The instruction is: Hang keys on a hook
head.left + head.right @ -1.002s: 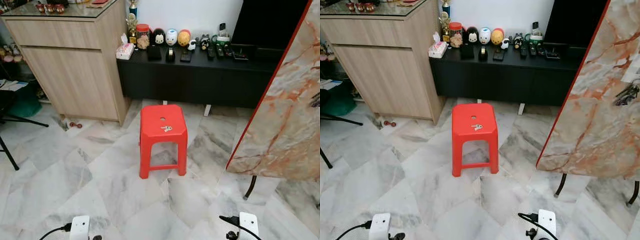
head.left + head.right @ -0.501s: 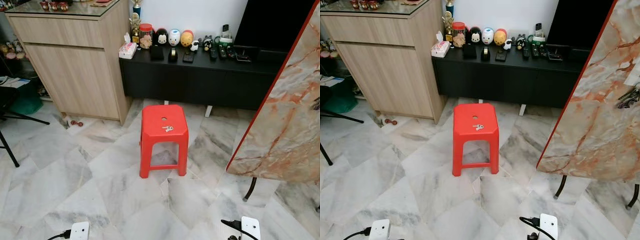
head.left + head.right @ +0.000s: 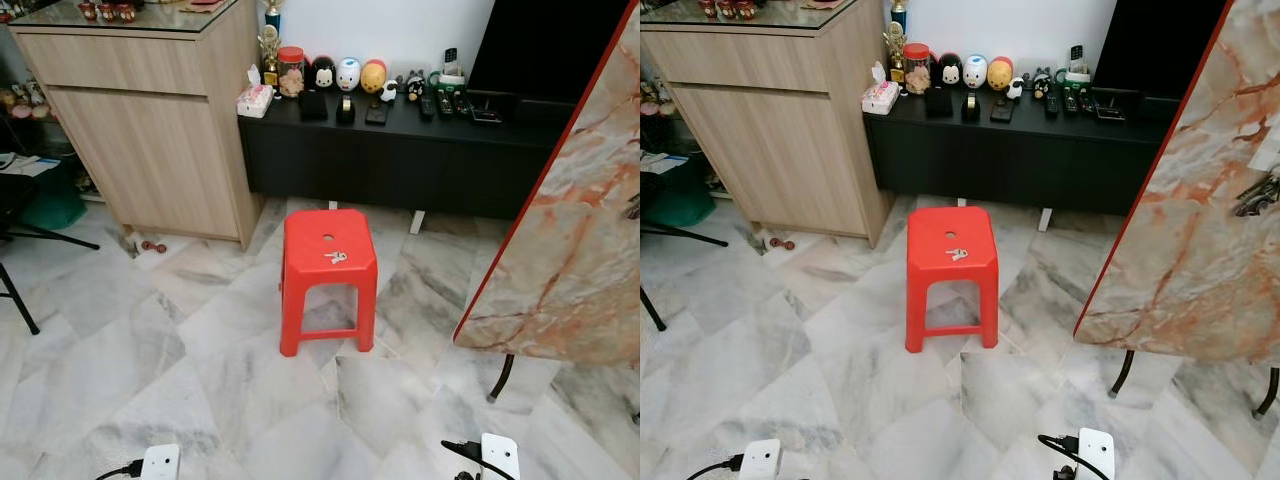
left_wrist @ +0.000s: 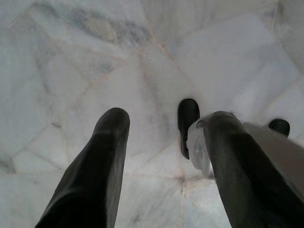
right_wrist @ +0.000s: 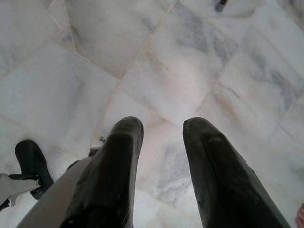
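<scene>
A small bunch of keys (image 3: 335,257) lies on the seat of a red plastic stool (image 3: 308,245) in the middle of the marble floor. To the right stands a tilted marble-patterned panel (image 3: 585,220) with a red edge, and dark keys (image 3: 1254,194) hang on a hook on its face. Both arms hang low at my sides, well short of the stool. My left gripper (image 4: 166,121) is open over the floor tiles with nothing between its fingers. My right gripper (image 5: 164,126) is open too and holds nothing.
A wooden cabinet (image 3: 150,130) stands at the back left, and a low black console (image 3: 400,155) with figurines and remotes runs along the wall. The panel's thin black legs (image 3: 499,376) reach the floor at the right. Black chair legs (image 3: 18,300) cross the far left.
The whole picture has shifted slightly, so my head moved; my wrists sit lower in the picture. The stool, the keys and the panel have stayed where they were.
</scene>
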`<state>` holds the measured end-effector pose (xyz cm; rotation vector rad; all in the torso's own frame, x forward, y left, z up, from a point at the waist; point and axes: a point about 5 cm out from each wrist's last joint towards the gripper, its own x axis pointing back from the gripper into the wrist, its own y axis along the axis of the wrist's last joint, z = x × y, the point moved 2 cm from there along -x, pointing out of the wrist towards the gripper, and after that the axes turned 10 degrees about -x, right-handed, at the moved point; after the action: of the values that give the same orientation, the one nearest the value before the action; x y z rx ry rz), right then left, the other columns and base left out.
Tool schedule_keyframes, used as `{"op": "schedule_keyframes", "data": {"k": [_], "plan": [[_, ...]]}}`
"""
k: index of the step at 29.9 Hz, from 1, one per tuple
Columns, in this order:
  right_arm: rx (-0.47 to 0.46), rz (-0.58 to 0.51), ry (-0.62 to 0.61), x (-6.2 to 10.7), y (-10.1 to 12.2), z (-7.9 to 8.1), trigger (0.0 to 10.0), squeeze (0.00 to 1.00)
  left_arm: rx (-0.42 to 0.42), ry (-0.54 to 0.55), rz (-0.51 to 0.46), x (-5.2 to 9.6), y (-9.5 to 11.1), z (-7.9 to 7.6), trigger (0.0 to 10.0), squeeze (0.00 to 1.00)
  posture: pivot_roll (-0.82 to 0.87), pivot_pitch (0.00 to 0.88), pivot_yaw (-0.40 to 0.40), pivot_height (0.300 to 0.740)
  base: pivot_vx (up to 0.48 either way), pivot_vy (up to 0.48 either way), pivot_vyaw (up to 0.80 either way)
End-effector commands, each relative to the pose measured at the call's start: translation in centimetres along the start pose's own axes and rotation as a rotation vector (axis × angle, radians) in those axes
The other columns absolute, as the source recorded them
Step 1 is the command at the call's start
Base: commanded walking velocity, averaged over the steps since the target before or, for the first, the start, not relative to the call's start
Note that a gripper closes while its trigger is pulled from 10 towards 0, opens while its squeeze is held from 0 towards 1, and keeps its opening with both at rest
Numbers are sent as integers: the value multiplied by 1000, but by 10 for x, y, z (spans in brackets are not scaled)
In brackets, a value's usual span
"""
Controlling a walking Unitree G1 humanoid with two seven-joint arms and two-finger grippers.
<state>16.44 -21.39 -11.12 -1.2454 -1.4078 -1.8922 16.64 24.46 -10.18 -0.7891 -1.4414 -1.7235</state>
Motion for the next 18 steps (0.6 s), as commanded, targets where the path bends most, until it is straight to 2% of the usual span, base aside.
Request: {"op": "schedule_keyframes", "data": {"k": [1, 18], "plan": [[-1, -2, 1, 0, -1, 0, 10000, 0, -2, 0, 16, 1, -6, 1, 10000, 0, -31, 35, -53, 740, 0, 285, 0], [20, 5, 9, 1, -5, -2, 10000, 0, 6, 3, 22, 2, -10, 2, 10000, 0, -22, 15, -58, 740, 0, 284, 0]]}}
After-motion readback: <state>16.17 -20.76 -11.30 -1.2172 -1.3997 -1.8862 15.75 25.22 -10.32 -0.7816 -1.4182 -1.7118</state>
